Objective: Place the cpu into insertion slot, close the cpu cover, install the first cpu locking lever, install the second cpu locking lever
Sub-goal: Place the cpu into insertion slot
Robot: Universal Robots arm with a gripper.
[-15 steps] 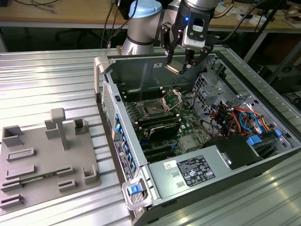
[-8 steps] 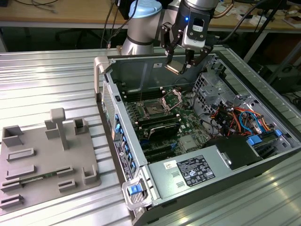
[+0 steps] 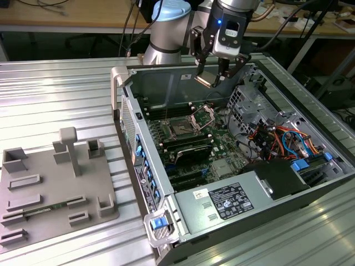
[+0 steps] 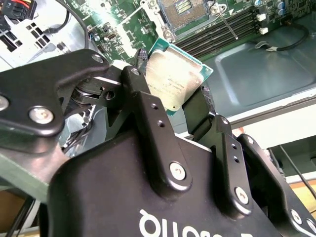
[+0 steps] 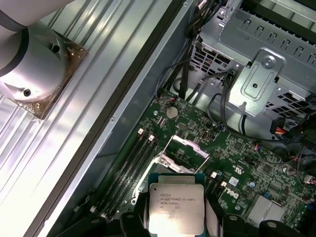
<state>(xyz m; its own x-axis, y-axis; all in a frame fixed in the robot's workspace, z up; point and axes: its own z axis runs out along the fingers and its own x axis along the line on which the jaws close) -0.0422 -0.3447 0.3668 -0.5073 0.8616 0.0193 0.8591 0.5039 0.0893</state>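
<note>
Fingers (image 4: 148, 111) clamped on cpu (image 4: 173, 81), aloft, apart from slot (image 3: 180, 128). Risk: cpu sits tilted; skewed landing could damage slot.

Dull silver metal cpu (image 5: 176, 207), black plastic end effector (image 4: 172, 78), ribbed metal table (image 3: 55, 94)

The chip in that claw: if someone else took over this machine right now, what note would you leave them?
Gripper: shut on the chip, gripping it by its edges, in the air above the green board inside the open computer case.
Socket: empty, its contacts bare.
Cover: hinged up, open.
Done: the chip is in the grip, near the socket.
Left: chip not seated, cover not shut, nothing locked down.
</note>
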